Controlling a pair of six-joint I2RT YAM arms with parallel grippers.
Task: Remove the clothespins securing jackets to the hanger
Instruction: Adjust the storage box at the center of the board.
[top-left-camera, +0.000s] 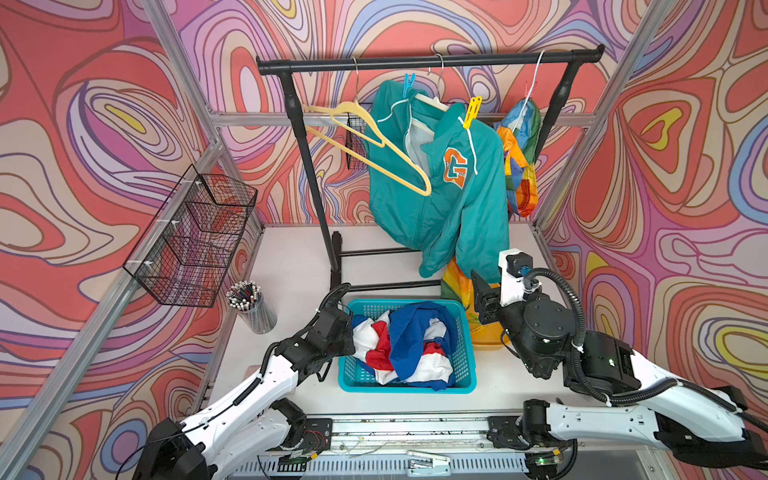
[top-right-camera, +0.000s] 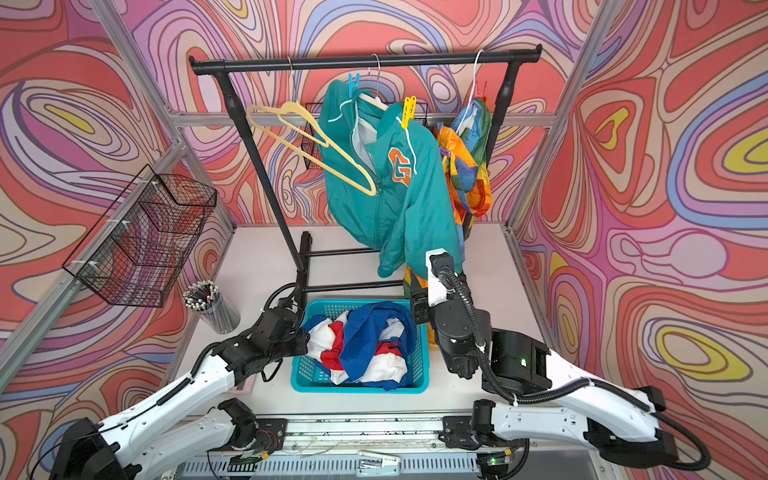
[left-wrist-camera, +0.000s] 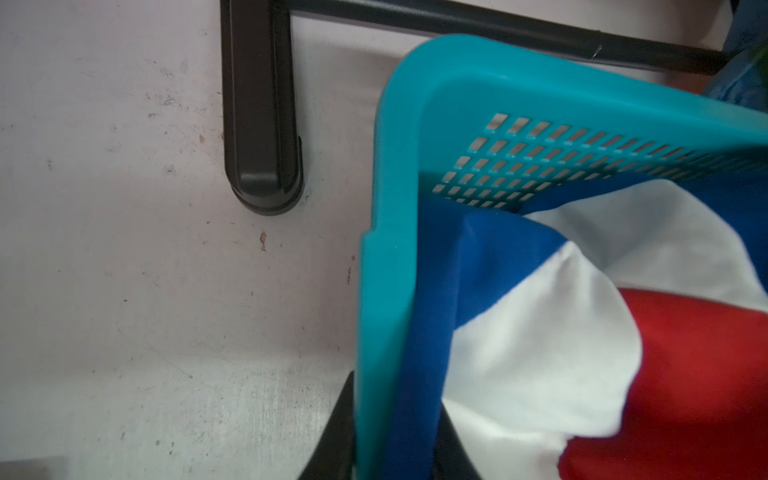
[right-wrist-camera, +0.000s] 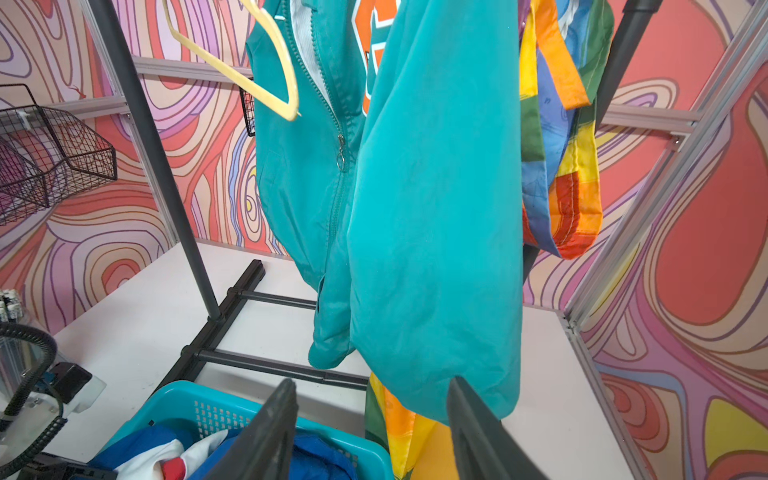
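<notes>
Currently, the coming move turns on the height offset between the right end effector (top-left-camera: 482, 297) and the yellow clothespin (top-left-camera: 472, 111) up on the rack (top-left-camera: 415, 62).

2 pins hold the teal jacket (top-left-camera: 457, 199) to its hanger. The yellow clothespin is on the shoulder nearer the rainbow jacket (top-left-camera: 519, 166). A blue clothespin (top-left-camera: 408, 85) is on the shoulder nearer the empty yellow hanger (top-left-camera: 374, 149). A small red clip (top-left-camera: 530, 88) appears at the top of the rainbow jacket; what it bites is too small to resolve.

The right end effector sits low, just beside the hem of the teal jacket's sleeve, and points forward, nearly level. Its jaws stand wide and hold nothing. The yellow clothespin lies well above it, up the line of the sleeve and farther back. The pin's long axis runs near upright, slightly tilted, with the handles up and the biting end down on the shoulder.

The left end effector (left-wrist-camera: 395, 415) is down at the teal basket (top-left-camera: 374, 306) on the worktop (top-left-camera: 291, 257). Its jaws are narrow, closed about the basket's side wall and a fold of the blue, red and white jacket (top-left-camera: 415, 345) lying inside. It is well apart from every pin.

Judgement: the right arm is nearer. It needs to rise along the sleeve and meet the handles with its jaws set across the pin's axis.
</notes>
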